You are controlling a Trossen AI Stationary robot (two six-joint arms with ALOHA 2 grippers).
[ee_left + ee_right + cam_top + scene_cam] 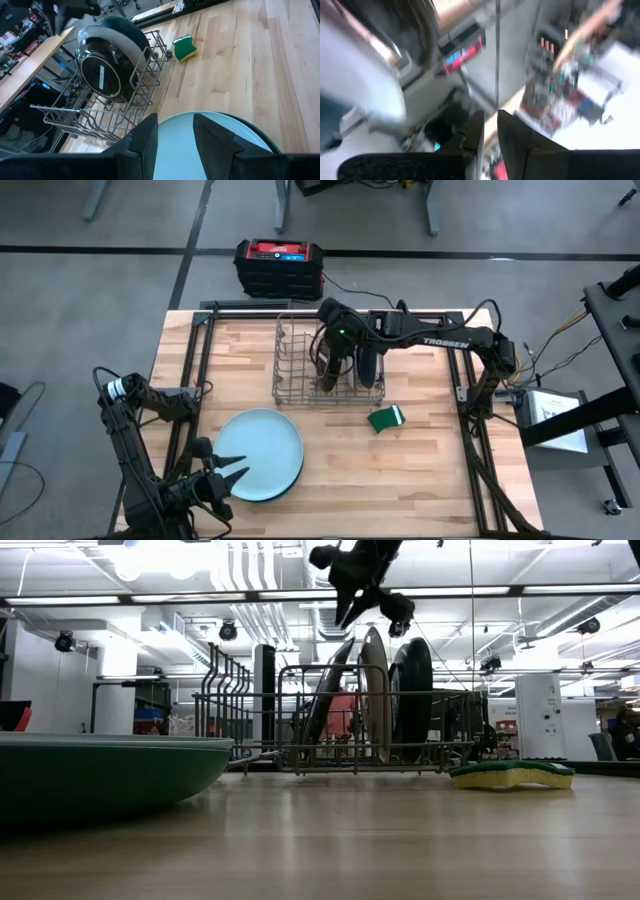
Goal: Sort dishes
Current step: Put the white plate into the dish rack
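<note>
The right gripper (328, 362) hangs over the wire rack (290, 370), fingers close together with nothing seen between them, above 3 racked plates (375, 700) standing on edge. The left gripper (222, 478), fingers parted, hovers well above the pale blue plate (258, 453) lying flat near the rack. Racking seems underway; next, that plate needs lifting and tilting upright.

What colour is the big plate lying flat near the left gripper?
Pale blue-white on top, the large plate; clearest in the high view.
</note>
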